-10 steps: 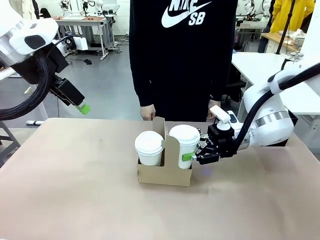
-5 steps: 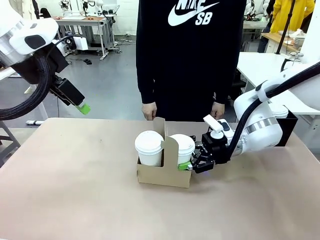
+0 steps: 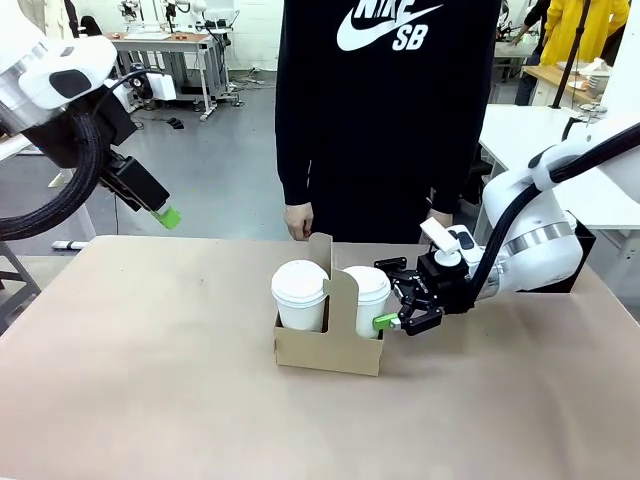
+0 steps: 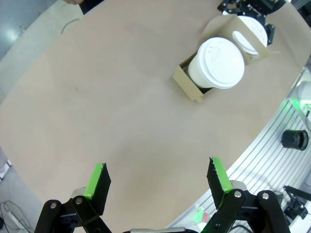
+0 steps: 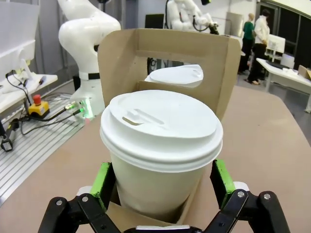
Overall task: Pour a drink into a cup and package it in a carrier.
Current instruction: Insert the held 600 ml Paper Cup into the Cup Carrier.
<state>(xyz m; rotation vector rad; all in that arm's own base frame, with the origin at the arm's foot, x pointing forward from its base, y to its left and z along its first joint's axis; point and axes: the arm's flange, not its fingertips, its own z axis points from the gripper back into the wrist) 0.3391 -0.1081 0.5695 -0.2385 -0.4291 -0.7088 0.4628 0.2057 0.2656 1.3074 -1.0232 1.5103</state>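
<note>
The brown cardboard carrier stands mid-table with two white lidded cups in its slots, one left and one right of the handle tab. My right gripper is open, its green pads standing on either side of the right cup, apart from its wall. In the right wrist view the carrier's handle rises behind that cup. My left gripper hangs open high at the left, far from the carrier; nothing is between its pads. The drink is hidden.
A person in a black hoodie stands at the far edge, hands hanging near the table. A black box sits behind my right arm. A grooved metal rail runs along the table's side.
My right gripper set the right cup down into the carrier slot, then opened off it. The left arm has not moved. The person shifted slightly to the right.
</note>
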